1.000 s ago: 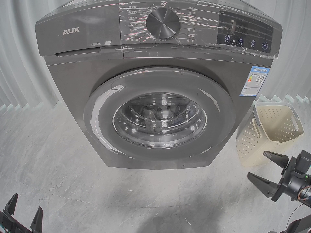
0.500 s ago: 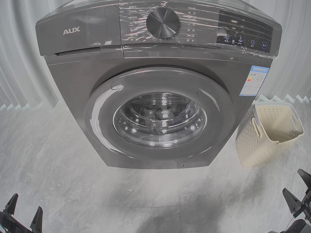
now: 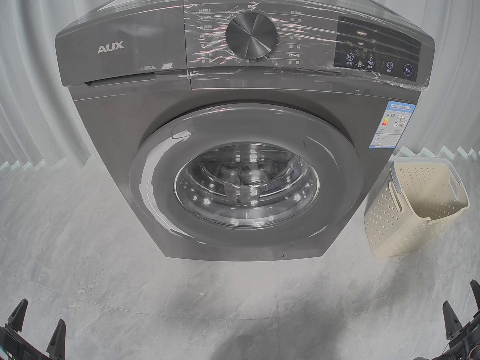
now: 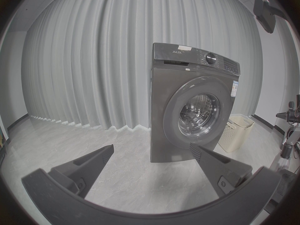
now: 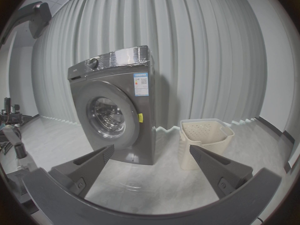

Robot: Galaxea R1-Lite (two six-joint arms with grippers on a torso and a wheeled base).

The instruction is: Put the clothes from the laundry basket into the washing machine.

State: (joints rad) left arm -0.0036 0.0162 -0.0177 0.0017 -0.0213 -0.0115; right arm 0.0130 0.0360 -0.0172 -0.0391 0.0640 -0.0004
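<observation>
Centrally, glossy washing machine, perforated laundry basket (cream plastic).

The grey metal front-loading washing machine stands on the pale marble-look tile floor, its back to the pleated white fabric curtain. The cream perforated plastic laundry basket sits on the floor just beside the machine's right side. The left claw and right claw hang low in front, one at each side, well apart from both.

Grey front-loader washing machine stands upright, round glass door shut. Cream laundry basket with holey walls sits upright on the floor just beside its right side.
</observation>
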